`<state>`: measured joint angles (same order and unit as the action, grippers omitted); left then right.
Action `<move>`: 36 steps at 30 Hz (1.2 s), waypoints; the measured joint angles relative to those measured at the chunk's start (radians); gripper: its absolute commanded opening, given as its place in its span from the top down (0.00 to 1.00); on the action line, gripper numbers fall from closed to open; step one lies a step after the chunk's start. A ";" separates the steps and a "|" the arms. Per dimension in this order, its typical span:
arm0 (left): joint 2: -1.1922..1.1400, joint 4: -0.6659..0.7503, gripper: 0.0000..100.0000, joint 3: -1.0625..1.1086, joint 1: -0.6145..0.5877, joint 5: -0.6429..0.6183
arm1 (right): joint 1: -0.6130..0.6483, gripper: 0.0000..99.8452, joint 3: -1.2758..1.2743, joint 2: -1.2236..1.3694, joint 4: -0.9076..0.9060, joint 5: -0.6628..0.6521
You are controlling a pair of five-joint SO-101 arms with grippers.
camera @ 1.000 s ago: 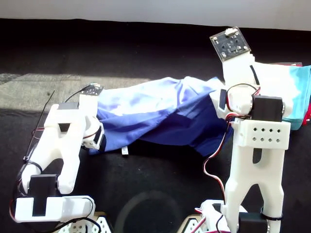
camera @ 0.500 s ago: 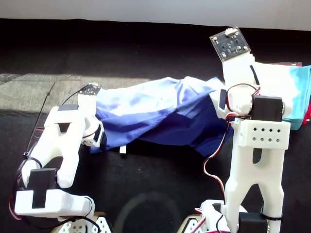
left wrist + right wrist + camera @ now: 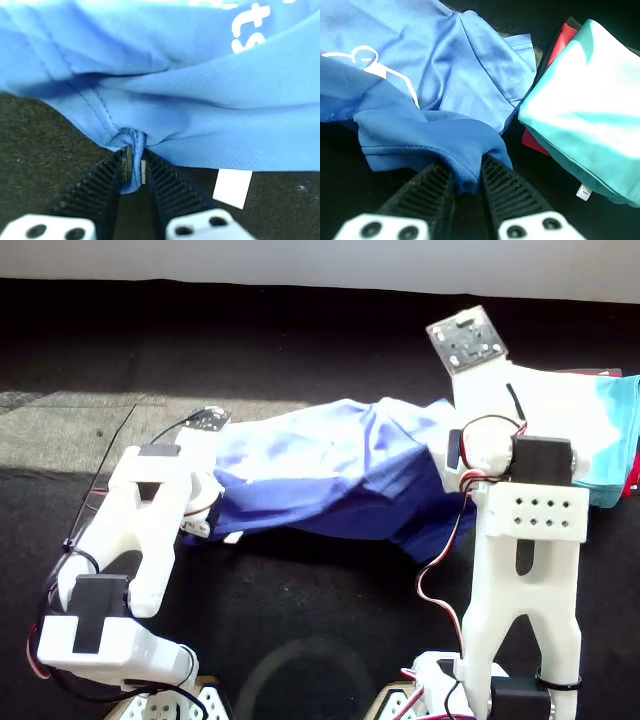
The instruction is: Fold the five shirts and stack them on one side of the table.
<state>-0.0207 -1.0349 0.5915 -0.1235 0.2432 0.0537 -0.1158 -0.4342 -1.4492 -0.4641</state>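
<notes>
Left wrist view: the left gripper (image 3: 134,162) pinches a fold of the blue shirt (image 3: 200,115).
The right gripper (image 3: 466,175) nips its other end, and the shirt hangs bunched over the table (image 3: 300,350) near the folded stack (image 3: 585,110). I think the 2 arms should move evenly.

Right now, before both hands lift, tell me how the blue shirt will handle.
Probably floppy: the blue shirt bunches into folds where the left hand and right hand pinch it, so its middle would likely sag. It looks thin and light, so small pinches should carry it. The smooth weave may slip from the hands if tugged hard.
</notes>
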 measured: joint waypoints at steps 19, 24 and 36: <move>0.040 -0.729 0.99 -1.076 -0.054 -0.006 | -0.083 0.99 -0.008 -0.284 0.310 0.072; 0.189 -0.733 0.99 -1.094 -0.066 -0.021 | -0.126 0.99 0.124 -0.293 0.310 0.072; 0.582 -0.735 0.99 -1.096 -0.068 -0.023 | -0.129 0.99 0.428 -0.308 0.310 0.072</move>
<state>0.5608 -1.7699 -0.5040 -0.1910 0.2202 -0.0752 0.3122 -0.7426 -1.1393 -0.3920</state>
